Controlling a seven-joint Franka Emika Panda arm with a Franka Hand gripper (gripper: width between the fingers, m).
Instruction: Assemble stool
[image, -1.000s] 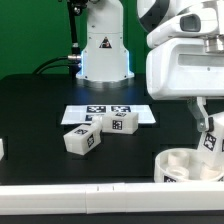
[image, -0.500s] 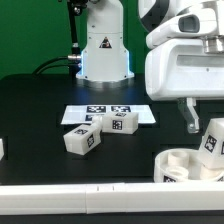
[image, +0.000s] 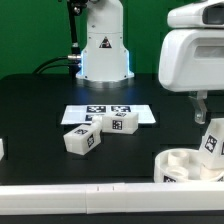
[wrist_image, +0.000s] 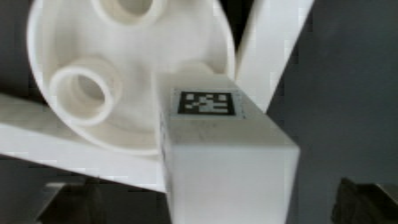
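- In the exterior view, you are looking across a black table (image: 40, 100), with the arm's white base (image: 103, 45) standing at the far side.
- The gripper (image: 207, 112) is hanging at the exterior view's right, just above the block leg (image: 212, 142) and not touching it. Only one grey finger (image: 200, 106) is showing clearly from here.
- The round white seat (image: 180, 166) is lying near the front at the exterior view's right, just behind the long white border rail (image: 90, 190).
- The block leg is standing in the seat and leaning a little, with a tag (image: 210, 143) facing the camera.
- Two loose legs are lying near the middle of the table, close beside one another: one (image: 83, 139) nearer the front, the other (image: 122, 122) just in front of the marker board (image: 92, 111).
- A white piece (image: 2, 148) is showing at the exterior view's left edge, cropped too tightly to name.
- In the wrist view, you are looking down along the block leg (wrist_image: 228, 160), which is filling the middle of the picture, with its black-and-white tag (wrist_image: 210, 102) sharp on the upper face.
- The seat (wrist_image: 134, 45) is lying behind the block leg, and two round holes (wrist_image: 86, 90) in it are showing clearly.
- The blurred dark fingers (wrist_image: 64, 197) are showing on either side of the block leg, spread wide with a gap on each side and gripping nothing.
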